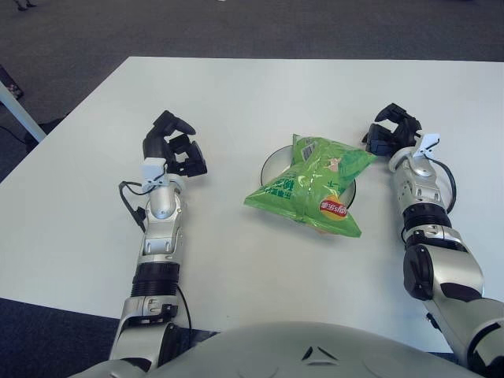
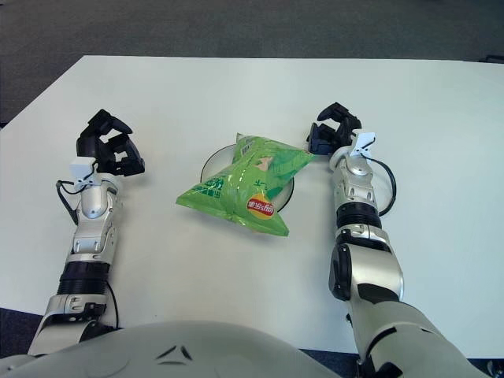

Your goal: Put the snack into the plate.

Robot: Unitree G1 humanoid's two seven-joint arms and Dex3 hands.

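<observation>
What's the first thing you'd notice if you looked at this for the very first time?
The bright green snack bag jumps out first, lying across the white plate in the middle of the white table. Next come the two robot hands either side of it: the left hand on the left and the right hand just beside the bag's far corner, both holding nothing.

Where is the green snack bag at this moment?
The snack bag lies on the plate at the table's centre, overhanging its near rim. The right robot hand is just right of it; the left robot hand is farther left.
</observation>
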